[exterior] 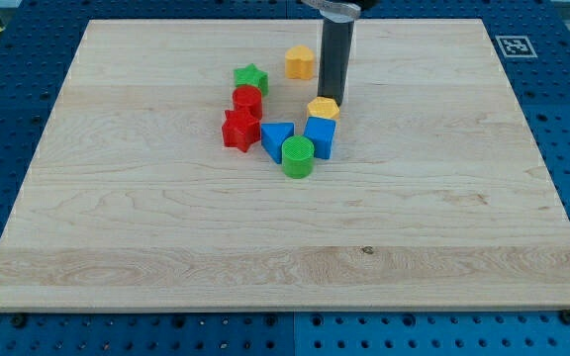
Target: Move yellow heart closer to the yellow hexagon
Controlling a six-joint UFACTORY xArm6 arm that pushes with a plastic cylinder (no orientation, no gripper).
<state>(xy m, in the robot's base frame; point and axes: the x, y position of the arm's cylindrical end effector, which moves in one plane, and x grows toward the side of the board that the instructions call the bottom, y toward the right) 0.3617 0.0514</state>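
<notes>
The yellow heart (300, 61) lies near the view's top centre, apart from the other blocks. The yellow hexagon (323, 108) lies below and slightly right of it, at the top right of a cluster of blocks. My dark rod comes down from the view's top, and my tip (332, 100) stands at the hexagon's upper right edge, touching or almost touching it. The tip is to the right of and below the heart, with a small gap between them.
The cluster left of and below the hexagon holds a green star (251, 78), a red cylinder (247, 99), a red star (239, 130), a blue triangle (275, 135), a blue block (320, 136) and a green cylinder (298, 156). The wooden board (443, 198) rests on a blue pegboard table.
</notes>
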